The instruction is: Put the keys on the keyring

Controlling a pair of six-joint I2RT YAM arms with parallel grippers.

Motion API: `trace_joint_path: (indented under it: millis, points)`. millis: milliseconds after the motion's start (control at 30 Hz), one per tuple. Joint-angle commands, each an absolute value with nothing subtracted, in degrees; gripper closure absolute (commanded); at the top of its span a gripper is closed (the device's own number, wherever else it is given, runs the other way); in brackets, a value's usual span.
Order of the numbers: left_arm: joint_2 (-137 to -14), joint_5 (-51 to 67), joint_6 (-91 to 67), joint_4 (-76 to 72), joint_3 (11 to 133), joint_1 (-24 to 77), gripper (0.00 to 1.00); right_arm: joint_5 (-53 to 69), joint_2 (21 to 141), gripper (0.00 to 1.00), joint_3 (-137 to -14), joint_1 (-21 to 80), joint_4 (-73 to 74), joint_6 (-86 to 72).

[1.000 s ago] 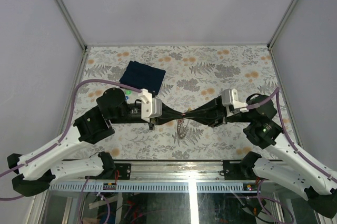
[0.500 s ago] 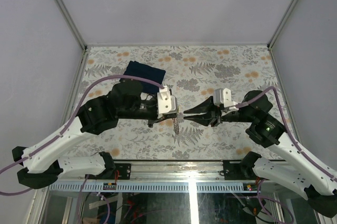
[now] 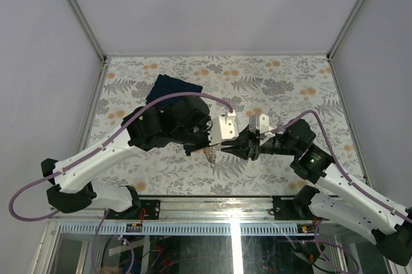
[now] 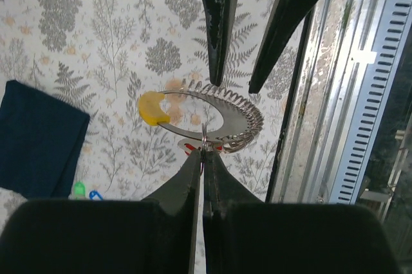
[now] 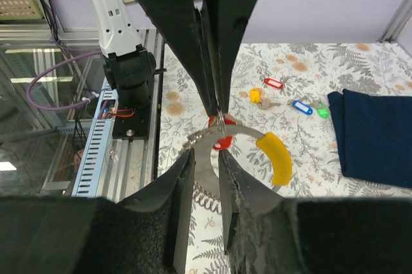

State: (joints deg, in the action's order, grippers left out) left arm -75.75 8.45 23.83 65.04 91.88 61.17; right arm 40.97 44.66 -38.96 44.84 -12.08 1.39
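The keyring (image 4: pixel 248 119) is a grey metal loop with a yellow sleeve (image 4: pixel 153 108) and a coiled section. It hangs above the table between both grippers and also shows in the top view (image 3: pixel 210 152). My left gripper (image 4: pixel 203 153) is shut on the small ring of a red-tagged key (image 5: pixel 223 142) that sits at the loop. My right gripper (image 5: pixel 206 152) faces it, its fingers apart with the loop's flat part (image 5: pixel 209 158) showing in the gap. Red (image 5: pixel 273 83), yellow (image 5: pixel 255 96), blue (image 5: pixel 301 107) and green (image 5: pixel 321 112) tagged keys lie on the table.
A dark blue folded cloth (image 3: pixel 168 86) lies at the back left, partly under my left arm, with the loose keys beside it. The table's near edge and metal rail (image 4: pixel 360 94) run on the near side of the grippers.
My left arm has come down and turned with the keyring hanging from it. My right gripper opened a little, still at the loop. Both now meet near the centre.
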Motion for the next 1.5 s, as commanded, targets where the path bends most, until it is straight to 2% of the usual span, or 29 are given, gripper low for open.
trace_joint_path:
  millis: [0,267,433,933,1467]
  points:
    - [-77.9,-0.3,21.4,73.0,97.2,64.1,1.0,38.7,43.9,0.72,-35.1,44.8,-25.0,-2.4]
    - [-81.6,-4.7,18.9,77.8,101.2,68.5,1.0,35.0,46.0,0.72,-23.9,44.8,-49.7,-9.5]
    - [-81.6,-4.1,19.0,77.9,101.6,68.9,1.0,37.8,51.1,0.71,-21.4,44.8,-63.4,-14.4]
    - [-82.1,-4.3,19.1,78.6,102.4,70.2,1.0,46.1,63.1,0.69,-24.9,45.0,-78.3,-23.4]
    - [-82.4,-4.5,19.3,78.6,102.2,70.5,1.0,49.2,67.7,0.71,-27.4,46.7,-80.0,-25.3]
